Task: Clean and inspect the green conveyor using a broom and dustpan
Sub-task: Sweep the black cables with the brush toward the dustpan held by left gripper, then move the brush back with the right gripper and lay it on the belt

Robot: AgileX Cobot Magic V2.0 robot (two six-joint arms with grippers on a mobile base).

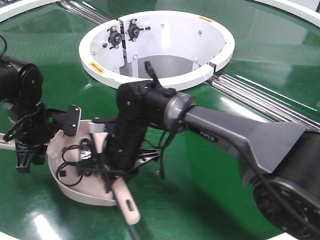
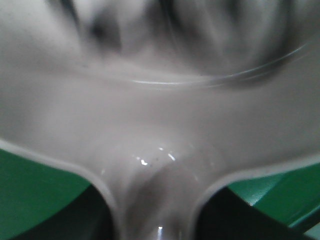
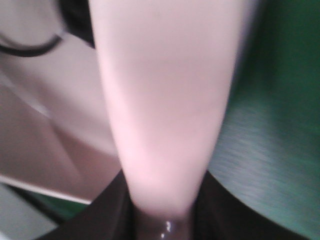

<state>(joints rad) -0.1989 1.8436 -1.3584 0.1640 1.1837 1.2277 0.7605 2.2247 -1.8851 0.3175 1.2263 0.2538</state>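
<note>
Resting on the near left of the green conveyor (image 1: pixel 210 185), the dustpan (image 1: pixel 80 194) lies flat. The left gripper (image 1: pixel 25 152) is closed around its handle. The right gripper (image 1: pixel 120 172) points down over the pan, fingers clamped on the broom (image 1: pixel 127 205), whose slotted handle end sticks out nearward. The white hub ring (image 1: pixel 220 40) sits farther back.

An industrial conveyor installation, factory floor or test hall: the glossy green conveyor (image 1: pixel 50 50) spreads on all sides of the right gripper (image 1: pixel 120 175). Beyond it opens a white ring hub (image 1: pixel 222 52) with bolted black fittings (image 1: pixel 132 30) and yellow stickers (image 1: pixel 95 65). Steel roller strips (image 1: pixel 260 98) run off to its right.
</note>
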